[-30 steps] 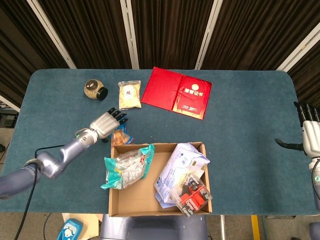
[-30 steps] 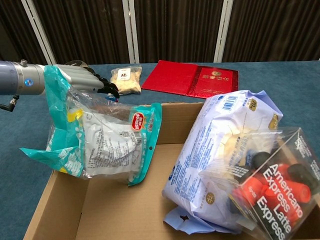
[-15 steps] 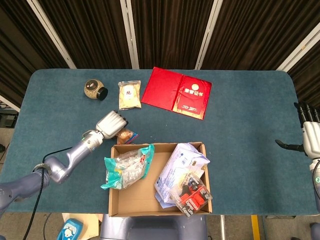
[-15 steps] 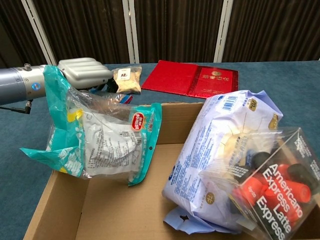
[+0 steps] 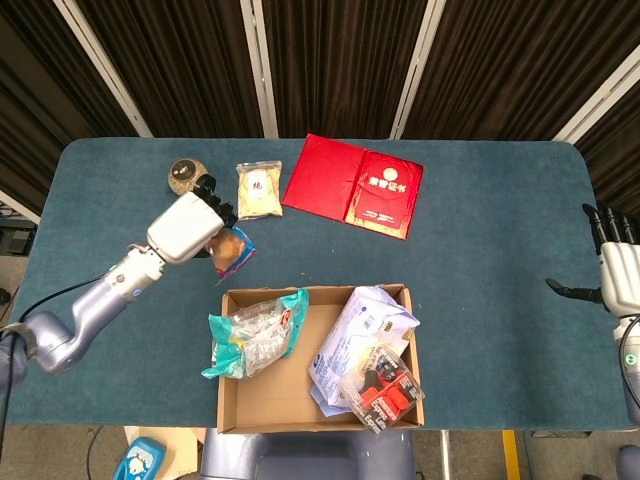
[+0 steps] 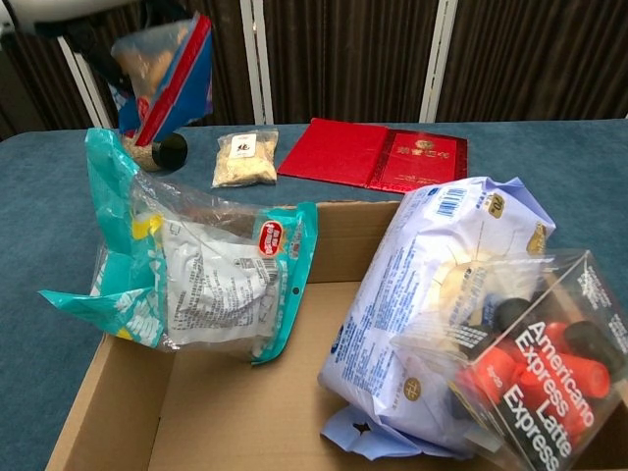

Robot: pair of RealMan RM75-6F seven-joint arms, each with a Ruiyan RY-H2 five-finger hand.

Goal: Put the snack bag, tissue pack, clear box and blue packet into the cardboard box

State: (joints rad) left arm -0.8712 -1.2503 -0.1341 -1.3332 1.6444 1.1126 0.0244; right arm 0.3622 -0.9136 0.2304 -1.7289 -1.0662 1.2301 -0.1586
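My left hand holds the blue packet lifted above the table, left of and beyond the cardboard box. In the chest view the blue packet hangs high under the left hand at the top left. Inside the cardboard box the teal snack bag leans on the left wall, the tissue pack lies on the right, and the clear box rests against it. The snack bag, tissue pack and clear box also show close up. My right hand hovers empty at the table's right edge, fingers spread.
A red booklet lies open at the back of the blue table. A small pale sachet and a round jar sit at the back left. The sachet and jar lie just beyond the box.
My left hand closed on the blue packet by the box's far left corner and lifted it up and to the left. The right hand barely moved.
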